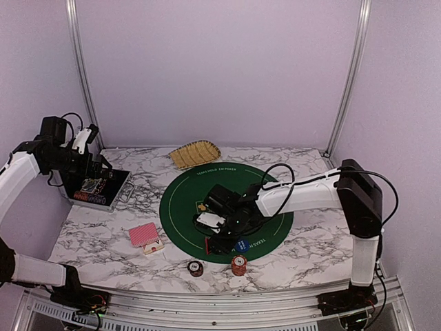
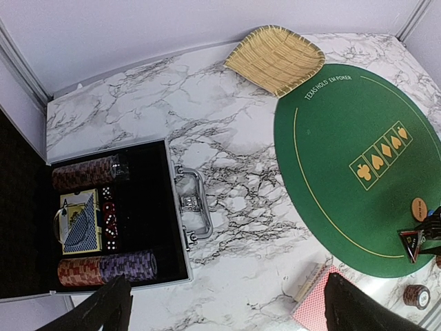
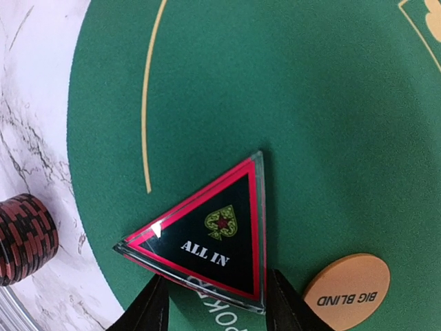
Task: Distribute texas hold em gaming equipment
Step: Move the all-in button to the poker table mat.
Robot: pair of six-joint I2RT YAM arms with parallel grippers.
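The right arm (image 1: 303, 193) stretches low across the green mat (image 1: 182, 200), jaws closing on a corner of the black triangle button (image 3: 210, 231). Just right of the jaws lies an orange button (image 3: 348, 289); to their left, a chip stack (image 3: 24, 238) on the marble surface (image 1: 103, 227). The left arm (image 1: 21, 172) hovers above the open case (image 2: 145, 200), jaws apart. Lilac walls (image 1: 220, 69) behind

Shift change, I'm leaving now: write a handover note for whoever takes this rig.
Left gripper: open, empty, above the open black case, chips inside.
Right gripper: jaws closing on the ALL IN triangle, at the green mat's near edge.
Out: orange button and blue button on the mat; red cards, dark chip stack, red chip stack on the marble.
Left to do: place the triangle, distribute the rest.
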